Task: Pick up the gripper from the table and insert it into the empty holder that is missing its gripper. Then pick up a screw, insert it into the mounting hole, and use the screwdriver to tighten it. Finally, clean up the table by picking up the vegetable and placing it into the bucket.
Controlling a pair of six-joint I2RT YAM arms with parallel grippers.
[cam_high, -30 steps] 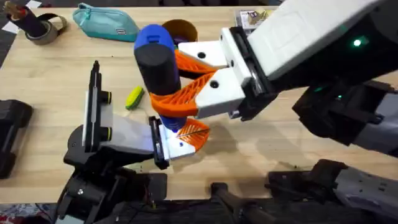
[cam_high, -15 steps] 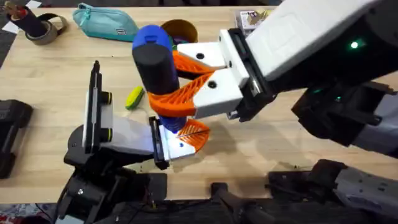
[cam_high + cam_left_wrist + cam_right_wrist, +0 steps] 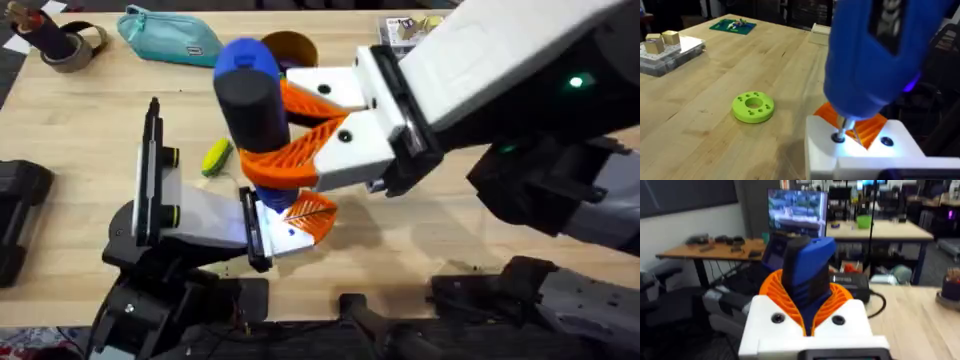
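A: Gripping the thick black-and-blue cylindrical screwdriver (image 3: 250,110), the right gripper (image 3: 300,130) is clamping its orange pads around the body, keeping the bit upright on the screw (image 3: 838,137).

B: Holder?

A: White left gripper (image 3: 200,215) is sitting underneath. Left gripper: shut. Yellow-green toy vegetable (image 3: 215,157) is waiting on the table.

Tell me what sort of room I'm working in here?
Likely a robotics lab or workshop: a wooden workbench under the arms, more benches with gear behind, and a monitor in the right wrist view.
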